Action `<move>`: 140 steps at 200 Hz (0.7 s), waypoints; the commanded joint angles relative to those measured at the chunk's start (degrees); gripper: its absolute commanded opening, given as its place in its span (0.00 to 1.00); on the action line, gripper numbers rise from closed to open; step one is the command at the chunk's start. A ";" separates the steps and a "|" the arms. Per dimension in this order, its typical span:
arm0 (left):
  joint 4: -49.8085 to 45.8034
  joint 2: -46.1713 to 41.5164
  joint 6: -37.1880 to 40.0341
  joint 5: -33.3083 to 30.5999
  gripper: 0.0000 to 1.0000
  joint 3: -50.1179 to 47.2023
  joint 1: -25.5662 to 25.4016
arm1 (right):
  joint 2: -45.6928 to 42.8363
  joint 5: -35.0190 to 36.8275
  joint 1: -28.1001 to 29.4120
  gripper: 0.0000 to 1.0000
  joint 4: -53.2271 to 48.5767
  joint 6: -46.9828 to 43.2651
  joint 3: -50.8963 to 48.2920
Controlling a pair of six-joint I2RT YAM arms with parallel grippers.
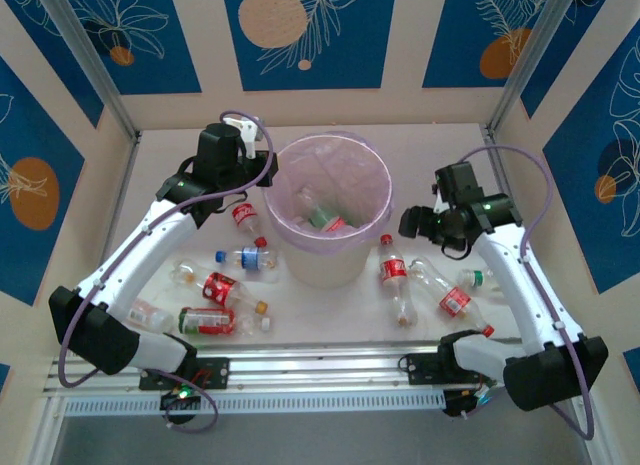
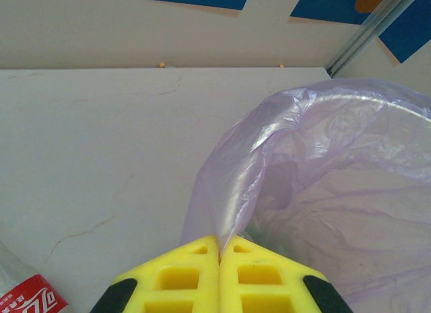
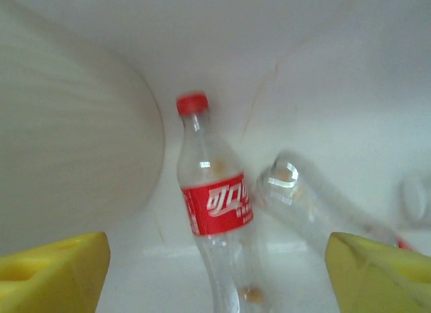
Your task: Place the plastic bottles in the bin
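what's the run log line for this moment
left gripper: shut, by bin rim | right gripper: open, facing red-capped bottle

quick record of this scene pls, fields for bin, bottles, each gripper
bin: white pail with purple liner, mid table
in bin: a few bottles
left of bin: bottle cluster lying on the table, including a blue-labelled bottle
right of bin: several lying bottles
left gripper: shut, tips at the liner's edge
right gripper: open, above a red-capped bottle
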 commanded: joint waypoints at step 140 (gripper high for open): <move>0.75 0.10 -0.46 -0.65 0.02 0.01 -0.43 | 10.94 -7.44 9.59 0.85 13.05 12.39 -20.56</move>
